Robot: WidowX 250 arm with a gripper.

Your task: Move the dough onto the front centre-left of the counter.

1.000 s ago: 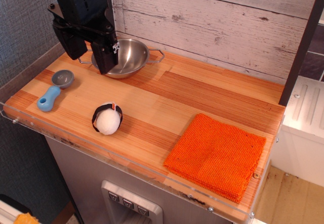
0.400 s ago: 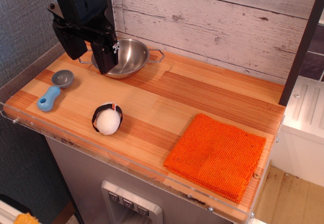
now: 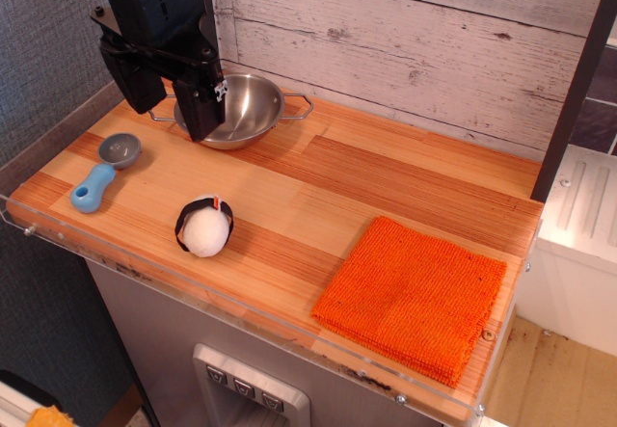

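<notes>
The dough [image 3: 204, 227], a small white ball with a black band, rests on the wooden counter [image 3: 318, 186] near its front edge, left of centre. My gripper [image 3: 174, 109] hangs at the back left, above the counter and just in front of the steel bowl. Its two black fingers [image 3: 200, 111] are spread apart and hold nothing. The gripper is well behind the dough and apart from it.
A steel bowl [image 3: 246, 109] with handles stands at the back left against the plank wall. A blue and grey scoop [image 3: 104, 170] lies at the left end. A square orange woven cloth [image 3: 413, 295] lies at the front right. Clear acrylic edges the counter's front.
</notes>
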